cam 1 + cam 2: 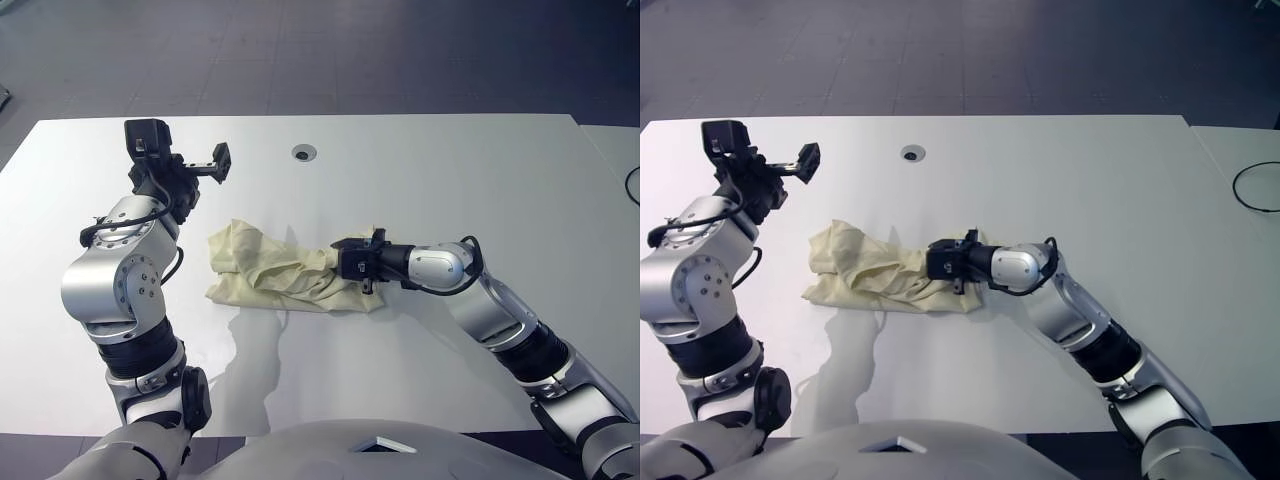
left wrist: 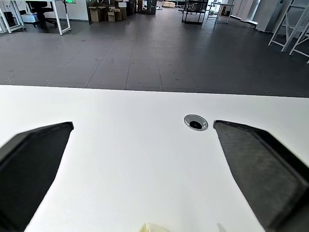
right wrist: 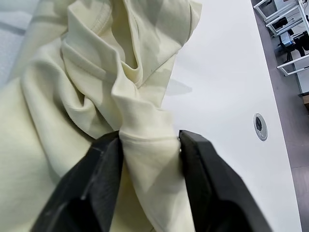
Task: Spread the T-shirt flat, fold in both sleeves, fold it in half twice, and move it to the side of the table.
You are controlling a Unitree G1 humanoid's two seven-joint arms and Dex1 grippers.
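A pale yellow T-shirt [image 1: 268, 270] lies crumpled in a heap near the middle of the white table [image 1: 450, 180]. My right gripper [image 1: 347, 260] rests low at the heap's right end, shut on a bunched fold of the cloth [image 3: 147, 145], which is pinched between both black fingers [image 3: 101, 179]. My left gripper [image 1: 185, 152] hangs raised over the table's far left, behind and to the left of the shirt. It is open, with wide-spread fingers [image 2: 256, 164] and nothing between them. A scrap of the shirt [image 2: 153, 227] shows under it.
A round cable hole [image 1: 304, 152] sits in the table behind the shirt. A black cable loop [image 1: 1255, 185] lies on a neighbouring surface at the right. Bare tabletop lies to the right of and in front of the shirt. Dark floor lies beyond the far edge.
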